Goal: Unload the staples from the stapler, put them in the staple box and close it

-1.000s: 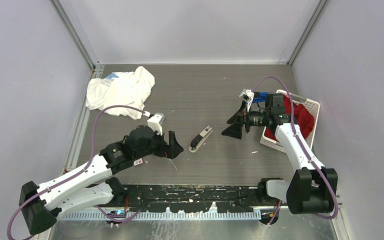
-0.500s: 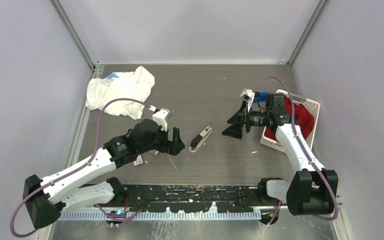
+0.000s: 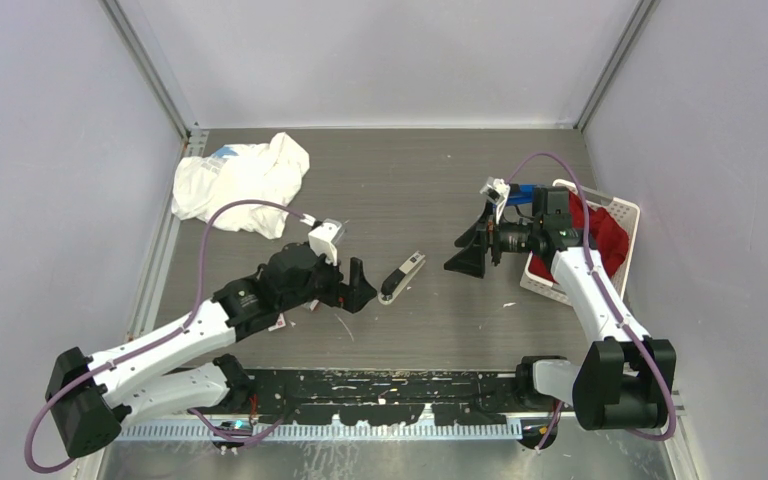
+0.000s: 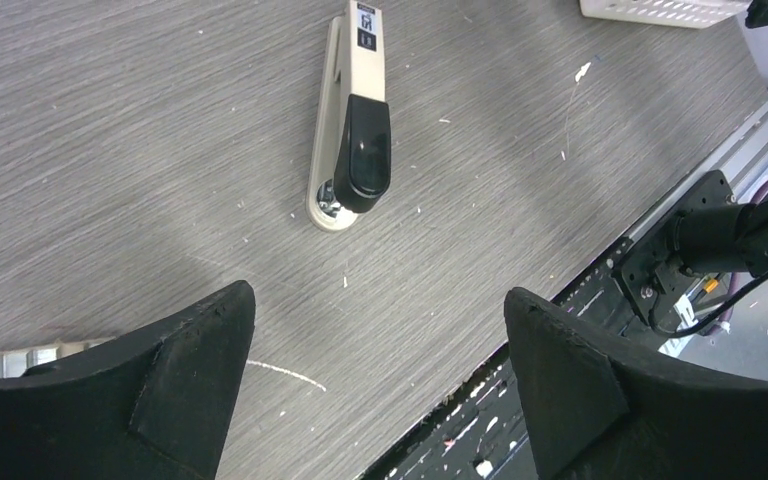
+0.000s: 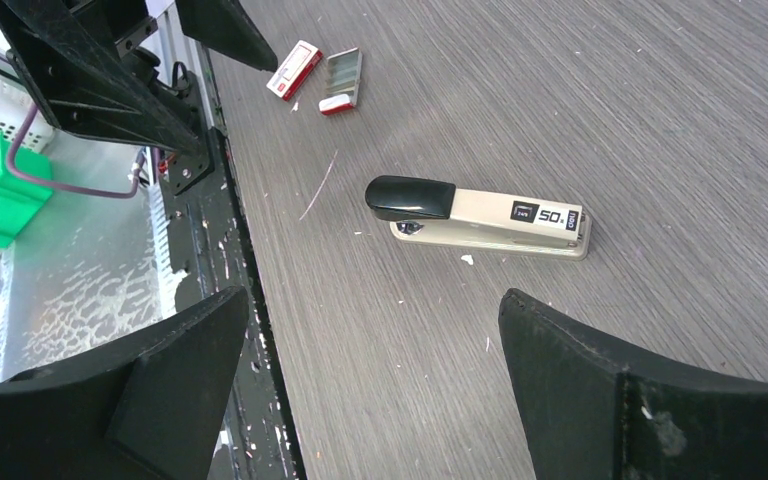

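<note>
Left gripper [image 3: 360,287], released wide beside the closed stapler [image 3: 401,276], may skid it across the tabletop [image 3: 410,180] instead of pinching; right gripper [image 3: 465,250] hangs released, empty.

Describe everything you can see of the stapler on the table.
The stapler is a slim desk model. It has a beige, plastic-looking top arm with a glossy black cap at its front end, a black label reading 50 near the hinge, and a pale base. It is closed and lies flat on its base on the dark wood-grain table, with the nose angled toward the arm bases. Only the table touches it, and no staples show.
</note>
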